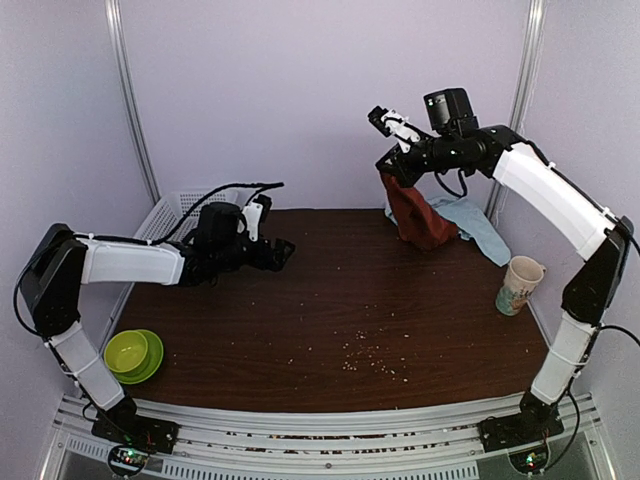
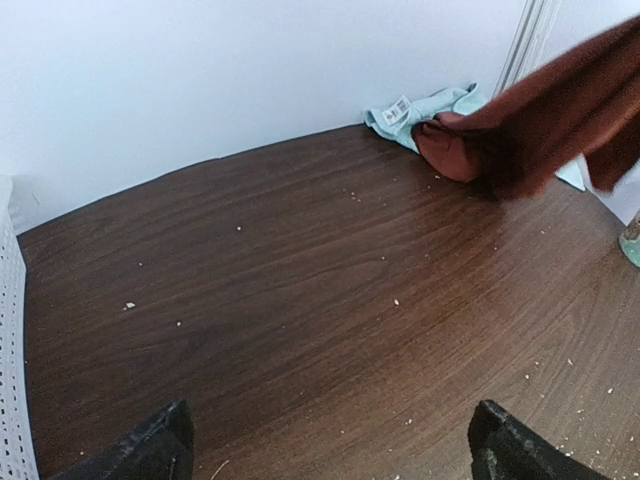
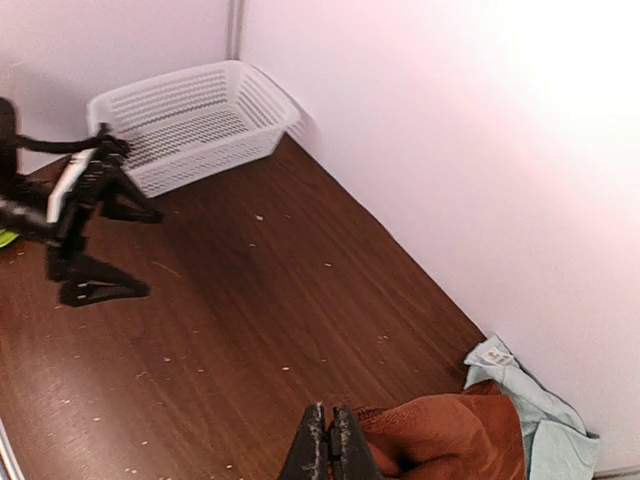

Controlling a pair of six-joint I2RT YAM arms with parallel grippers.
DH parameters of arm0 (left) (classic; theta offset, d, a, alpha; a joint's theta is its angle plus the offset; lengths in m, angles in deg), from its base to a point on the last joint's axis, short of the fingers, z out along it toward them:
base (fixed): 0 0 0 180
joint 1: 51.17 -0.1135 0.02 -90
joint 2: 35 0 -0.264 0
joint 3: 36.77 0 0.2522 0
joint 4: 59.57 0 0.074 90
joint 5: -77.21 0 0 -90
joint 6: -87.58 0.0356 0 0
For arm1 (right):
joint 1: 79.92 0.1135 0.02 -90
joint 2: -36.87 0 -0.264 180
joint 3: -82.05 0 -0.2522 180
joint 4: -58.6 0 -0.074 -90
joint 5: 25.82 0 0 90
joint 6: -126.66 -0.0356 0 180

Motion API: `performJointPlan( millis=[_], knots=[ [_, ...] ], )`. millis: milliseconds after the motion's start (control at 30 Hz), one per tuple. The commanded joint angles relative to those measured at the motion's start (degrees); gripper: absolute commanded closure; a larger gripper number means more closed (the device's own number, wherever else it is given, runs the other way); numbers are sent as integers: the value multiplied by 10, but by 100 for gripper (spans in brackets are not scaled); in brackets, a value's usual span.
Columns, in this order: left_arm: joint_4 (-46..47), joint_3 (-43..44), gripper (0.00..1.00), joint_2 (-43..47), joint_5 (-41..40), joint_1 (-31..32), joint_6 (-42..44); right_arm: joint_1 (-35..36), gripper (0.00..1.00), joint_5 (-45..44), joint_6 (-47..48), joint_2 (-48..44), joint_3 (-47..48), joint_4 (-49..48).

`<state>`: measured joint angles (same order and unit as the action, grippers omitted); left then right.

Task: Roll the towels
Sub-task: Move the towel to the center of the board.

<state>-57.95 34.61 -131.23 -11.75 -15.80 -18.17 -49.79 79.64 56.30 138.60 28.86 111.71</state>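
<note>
1. Top external view: the right gripper [image 1: 392, 170], clamped on the red towel [image 1: 415, 215], lifts it at the bench's [image 1: 330, 300] far right corner.
2. The blue towel [image 1: 480, 225] lies crumpled just behind.
3. The left gripper [image 1: 275, 232] hovers, jaws wide apart.

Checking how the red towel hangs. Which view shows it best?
Top external: the rust-red towel hangs whole from the right gripper, its lower end on the table. Left wrist cuts it off at the frame's edge; right wrist shows only a bunched part.
</note>
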Motion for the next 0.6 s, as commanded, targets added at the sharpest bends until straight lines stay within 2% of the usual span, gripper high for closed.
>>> performJointPlan(
  millis=[0, 233, 367, 567],
  knots=[
    [25, -2, 2, 9, 4, 3, 11, 10, 100, 83, 15, -101, -47, -21],
    [71, -7, 2, -10, 45, 3, 19, 9, 100, 29, 5, -188, -80, -63],
    [101, 5, 2, -40, 93, 4, 26, 7, 100, -91, 3, -219, -129, -113],
    [110, 48, 2, -106, 156, 9, 32, -13, 100, -295, 37, -237, -195, -135]
  ],
)
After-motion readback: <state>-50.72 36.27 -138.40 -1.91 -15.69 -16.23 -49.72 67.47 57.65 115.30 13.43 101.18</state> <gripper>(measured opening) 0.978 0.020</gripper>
